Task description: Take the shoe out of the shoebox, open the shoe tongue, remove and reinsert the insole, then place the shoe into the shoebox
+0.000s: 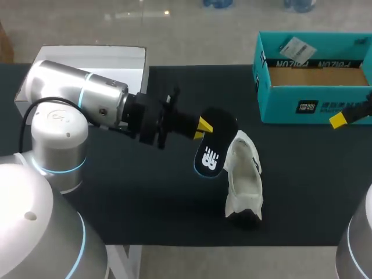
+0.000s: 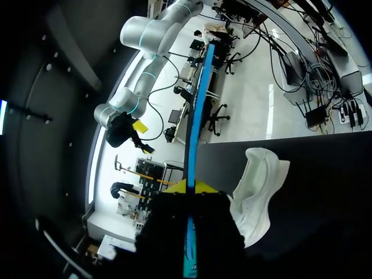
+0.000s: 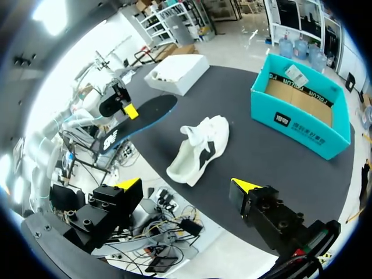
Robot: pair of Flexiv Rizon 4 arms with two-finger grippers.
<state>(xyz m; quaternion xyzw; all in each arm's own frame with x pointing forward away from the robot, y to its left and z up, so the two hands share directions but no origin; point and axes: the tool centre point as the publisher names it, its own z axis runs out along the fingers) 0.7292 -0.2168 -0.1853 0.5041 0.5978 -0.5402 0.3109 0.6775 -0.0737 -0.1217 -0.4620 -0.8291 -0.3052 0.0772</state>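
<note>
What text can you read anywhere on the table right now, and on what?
Shoebox front wall: white boxed characters, too small to read.
Its inner far wall: dark upside-down letters, blurred.
Paper tag on its rim: print too small.
Insole in left hand: white logo, no legible words.

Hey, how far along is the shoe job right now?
Done: the shoe lies on the table, out of the shoebox, and its insole is out. In hand: the left gripper holds the insole, raised beside the shoe; the right gripper is open. Left: reinsert the insole, box the shoe.
</note>
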